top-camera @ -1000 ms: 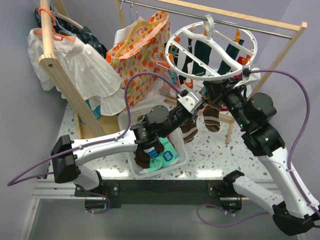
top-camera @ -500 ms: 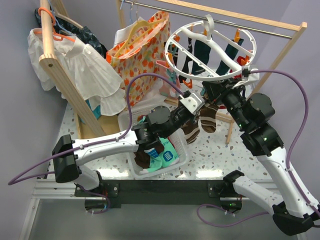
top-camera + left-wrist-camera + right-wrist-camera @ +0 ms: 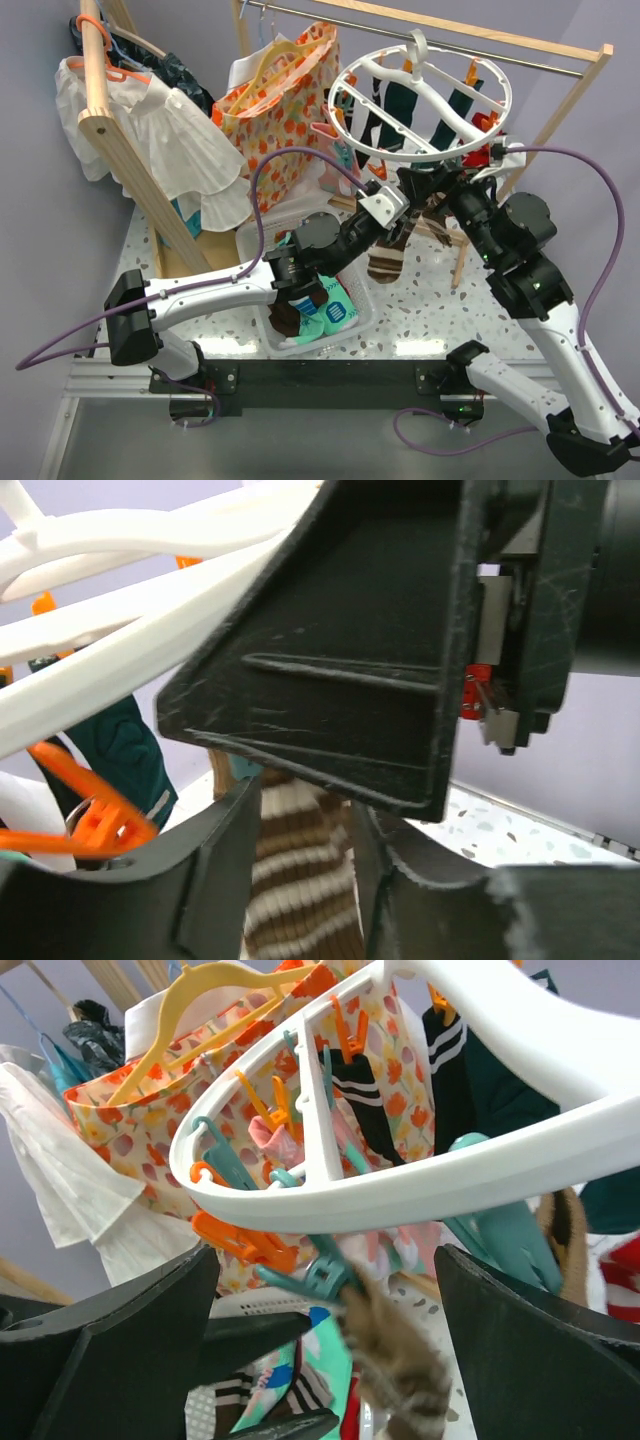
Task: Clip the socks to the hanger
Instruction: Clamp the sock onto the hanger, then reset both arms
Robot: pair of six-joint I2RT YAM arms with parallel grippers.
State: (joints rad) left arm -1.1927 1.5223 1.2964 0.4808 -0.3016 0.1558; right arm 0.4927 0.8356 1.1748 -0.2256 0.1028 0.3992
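Observation:
The white ring hanger hangs from the metal rod, with dark socks clipped to it. A brown sock with cream stripes dangles below its near rim. In the right wrist view a teal clip under the rim bites that blurred sock. My right gripper stands wide open on either side of the clip, touching nothing. My left gripper is open, and the striped sock hangs loose between its fingers. Both grippers sit under the ring.
A white basket with teal and brown socks sits under the left arm. A flowered bag and a white shirt hang at the back left beside a slanted wooden post. The wooden rail crosses the back.
Both grippers have opened. The right one let go of the teal clip and the left one released the brown sock, which now hangs from the ring.

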